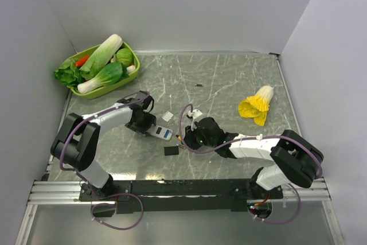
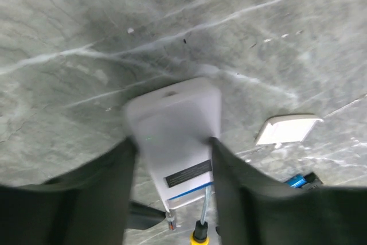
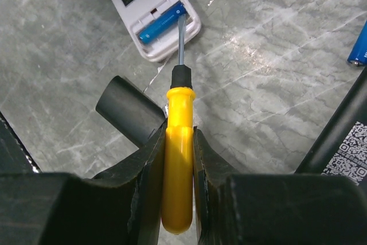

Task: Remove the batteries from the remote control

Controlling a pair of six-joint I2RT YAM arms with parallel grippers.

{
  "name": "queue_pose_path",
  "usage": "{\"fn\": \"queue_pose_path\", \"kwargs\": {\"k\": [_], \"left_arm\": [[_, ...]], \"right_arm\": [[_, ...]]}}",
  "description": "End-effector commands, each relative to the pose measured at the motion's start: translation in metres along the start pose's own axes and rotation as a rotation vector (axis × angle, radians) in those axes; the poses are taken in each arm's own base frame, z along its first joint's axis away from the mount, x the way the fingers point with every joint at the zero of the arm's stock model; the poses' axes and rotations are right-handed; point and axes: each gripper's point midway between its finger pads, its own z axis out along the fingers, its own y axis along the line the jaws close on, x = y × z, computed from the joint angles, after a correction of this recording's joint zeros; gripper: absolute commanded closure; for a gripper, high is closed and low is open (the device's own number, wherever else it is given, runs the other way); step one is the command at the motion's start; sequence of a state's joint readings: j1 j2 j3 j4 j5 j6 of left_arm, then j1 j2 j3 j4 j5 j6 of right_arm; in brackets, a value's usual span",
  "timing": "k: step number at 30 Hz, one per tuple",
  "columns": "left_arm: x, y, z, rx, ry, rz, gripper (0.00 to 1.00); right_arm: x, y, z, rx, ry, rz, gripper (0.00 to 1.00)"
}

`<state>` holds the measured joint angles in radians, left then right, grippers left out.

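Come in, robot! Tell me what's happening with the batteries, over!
Left gripper astride white remote, grip unclear. Right gripper shut on yellow screwdriver, tip at blue battery in open bay. Loose battery out on table. Nothing blocking.

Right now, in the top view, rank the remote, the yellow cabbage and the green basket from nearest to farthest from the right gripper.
1. remote: just left of the right gripper, whose screwdriver tip reaches into it.
2. yellow cabbage: off to the right, farther back on the table.
3. green basket: far-left corner, clearly the farthest.
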<state>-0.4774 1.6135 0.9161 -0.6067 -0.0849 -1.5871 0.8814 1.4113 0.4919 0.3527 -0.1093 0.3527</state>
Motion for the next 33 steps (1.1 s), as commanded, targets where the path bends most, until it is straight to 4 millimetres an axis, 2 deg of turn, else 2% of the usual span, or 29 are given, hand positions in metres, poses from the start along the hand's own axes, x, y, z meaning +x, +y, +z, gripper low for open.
{"fn": "queue_pose_path", "kwargs": {"k": [1, 2, 3, 4, 6, 8, 11, 12, 16, 19, 22, 23, 24, 25, 26, 27, 28, 29, 30, 32, 33], "left_arm": [[0.001, 0.024, 0.01, -0.096, -0.01, -0.086, 0.6], [0.001, 0.023, 0.01, -0.088, -0.011, -0.088, 0.65], [0.0, 0.023, 0.01, -0.083, -0.01, -0.09, 0.71], [0.001, 0.022, 0.01, -0.076, -0.008, -0.082, 0.84], [0.001, 0.02, 0.01, -0.073, -0.002, -0.07, 0.94], [0.004, 0.02, 0.013, -0.079, 0.011, -0.058, 0.99], [0.006, 0.028, 0.02, -0.111, 0.017, -0.042, 0.99], [0.007, 0.03, 0.022, -0.115, 0.021, -0.035, 0.98], [0.007, 0.042, 0.024, -0.13, 0.015, -0.034, 0.88], [-0.004, 0.041, 0.012, -0.099, -0.039, -0.046, 0.8], [-0.022, 0.027, -0.008, -0.037, -0.13, -0.021, 0.67], [-0.029, 0.011, -0.021, 0.016, -0.157, -0.011, 0.64], [-0.04, 0.007, -0.026, 0.028, -0.221, 0.041, 0.53], [-0.045, 0.002, -0.032, 0.045, -0.245, 0.074, 0.46], [-0.05, -0.021, -0.046, 0.129, -0.281, 0.196, 0.36], [-0.051, -0.036, -0.053, 0.191, -0.299, 0.282, 0.32], [-0.041, -0.051, -0.062, 0.269, -0.287, 0.397, 0.28], [-0.036, -0.073, -0.071, 0.375, -0.299, 0.558, 0.21], [-0.019, -0.086, -0.079, 0.452, -0.235, 0.645, 0.18], [-0.012, -0.097, -0.084, 0.48, -0.244, 0.816, 0.16], [-0.007, -0.11, -0.087, 0.457, -0.259, 0.865, 0.15]], "right_arm": [[-0.029, 0.02, -0.004, -0.056, -0.02, -0.092, 1.0], [-0.025, 0.019, -0.004, -0.052, 0.005, -0.103, 1.0], [-0.034, 0.021, -0.004, -0.053, 0.002, -0.117, 1.0], [-0.031, 0.019, -0.002, -0.044, 0.029, -0.146, 1.0], [-0.03, 0.018, 0.001, -0.033, 0.074, -0.168, 1.0], [-0.03, 0.015, 0.001, -0.024, 0.099, -0.198, 1.0], [-0.03, 0.02, -0.001, -0.048, 0.13, -0.233, 1.0], [-0.025, 0.019, -0.002, -0.05, 0.16, -0.238, 1.0], [-0.029, 0.012, -0.007, -0.009, 0.174, -0.234, 1.0], [-0.039, 0.003, -0.013, 0.039, 0.131, -0.217, 1.0], [-0.056, -0.005, -0.023, 0.082, 0.067, -0.199, 1.0], [-0.058, -0.01, -0.027, 0.103, 0.056, -0.191, 1.0], [-0.067, -0.012, -0.034, 0.107, 0.019, -0.181, 1.0], [-0.07, -0.014, -0.039, 0.115, 0.006, -0.175, 1.0], [-0.073, -0.016, -0.046, 0.124, -0.019, -0.173, 1.0], [-0.076, -0.021, -0.05, 0.139, -0.032, -0.164, 1.0], [-0.072, -0.024, -0.052, 0.148, -0.028, -0.161, 1.0], [-0.076, -0.026, -0.059, 0.156, -0.053, -0.157, 1.0], [-0.071, -0.033, -0.062, 0.174, -0.056, -0.146, 1.0], [-0.075, -0.038, -0.071, 0.191, -0.091, -0.135, 1.0], [-0.071, -0.046, -0.074, 0.211, -0.093, -0.124, 1.0]]}}
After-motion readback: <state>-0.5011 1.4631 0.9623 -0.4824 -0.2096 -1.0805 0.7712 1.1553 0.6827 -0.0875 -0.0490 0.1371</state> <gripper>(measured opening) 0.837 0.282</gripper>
